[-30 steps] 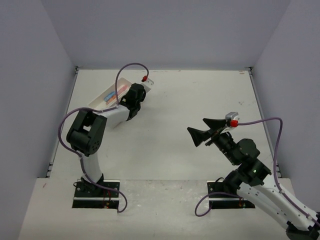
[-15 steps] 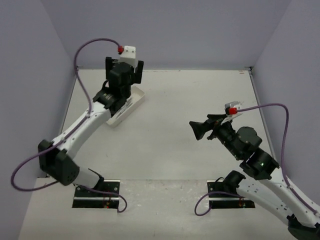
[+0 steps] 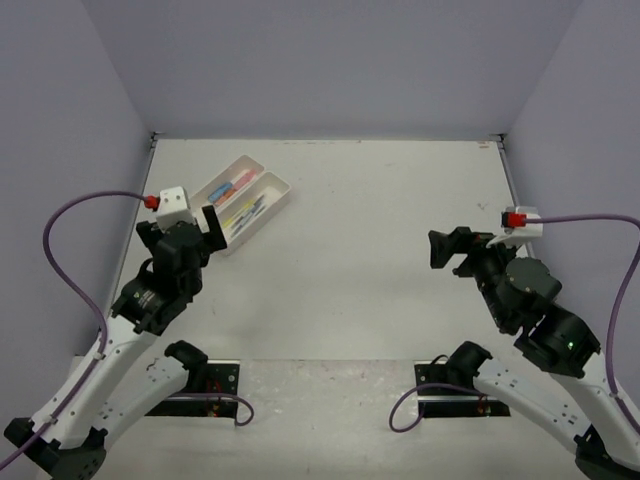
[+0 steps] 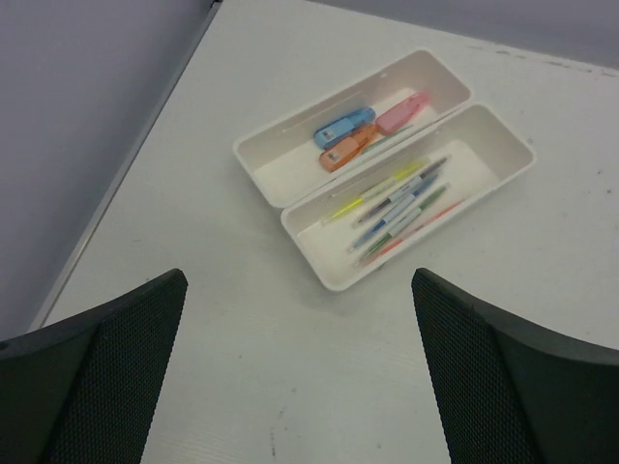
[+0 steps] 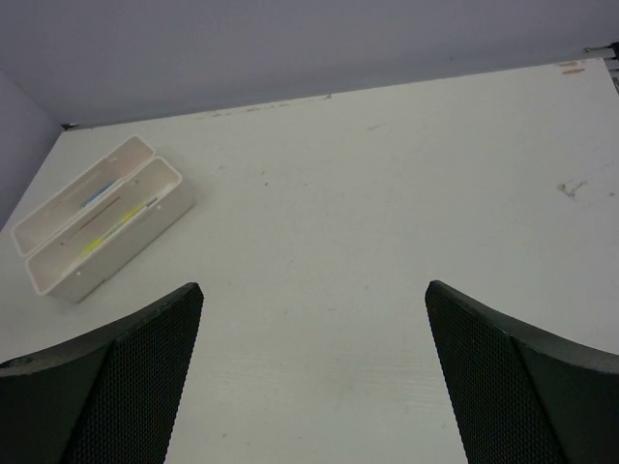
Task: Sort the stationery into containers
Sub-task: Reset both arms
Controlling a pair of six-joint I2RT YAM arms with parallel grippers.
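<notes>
Hovering near the trays (image 4: pixel 288 174), the left claw (image 4: pixel 297 280) is gaping wide, gripping nothing. The trays are lying ahead of it, touching side by side, long axes slanting away rightward, markers (image 4: pixel 344 153) in one, pens (image 4: pixel 401 203) in the other. The right claw (image 5: pixel 313 286), equally wide and empty, is hanging well apart.

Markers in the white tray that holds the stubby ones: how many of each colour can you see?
Blue marker: 1
Orange marker: 1
Pink marker: 1
Total: 3 clearly seen in the tray. A greenish sliver between orange and pink may be another, but it is too hidden to tell.
</notes>
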